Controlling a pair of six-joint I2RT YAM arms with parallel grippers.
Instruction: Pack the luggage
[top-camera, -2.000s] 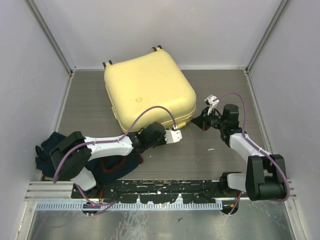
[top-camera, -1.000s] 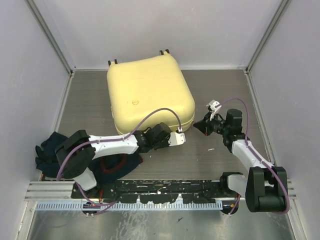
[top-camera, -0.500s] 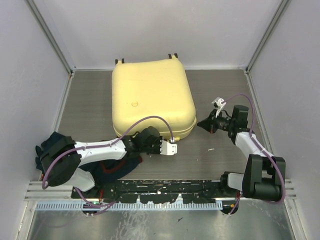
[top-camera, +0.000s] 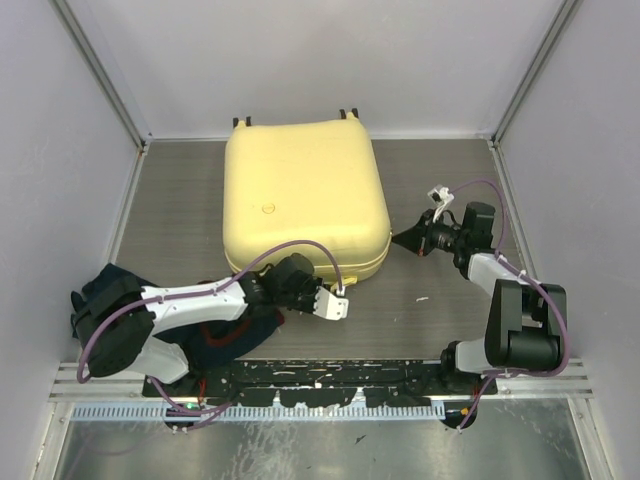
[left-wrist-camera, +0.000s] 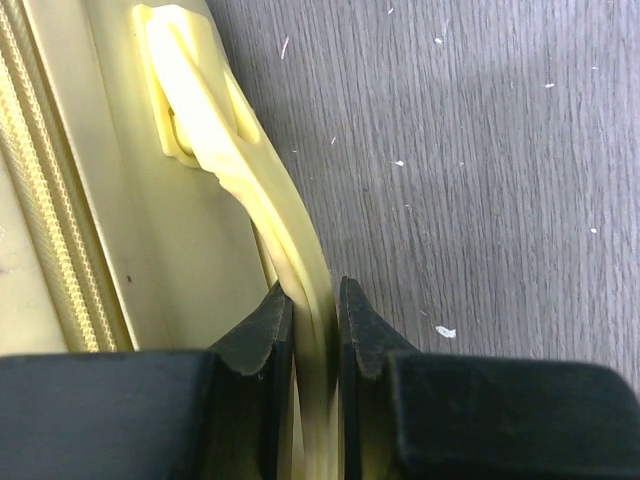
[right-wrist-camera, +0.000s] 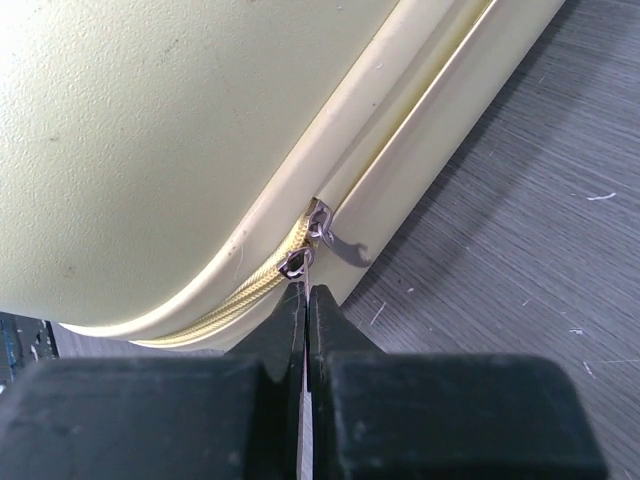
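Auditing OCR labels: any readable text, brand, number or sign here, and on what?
No readable text in any view.
Lid of the pale yellow hard-shell suitcase: small round emblem, too small to read.
Wrist views: yellow handle and metal zipper pull carry no lettering.

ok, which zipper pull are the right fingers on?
The lower pull, by the curved corner: its tab runs between the shut right fingers. The upper pull has its tab hanging free.

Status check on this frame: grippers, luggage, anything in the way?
Left gripper clamped on handle. Right gripper shut on zipper pull. Luggage closed, flat on table. Dark clothes outside it, near-left side.
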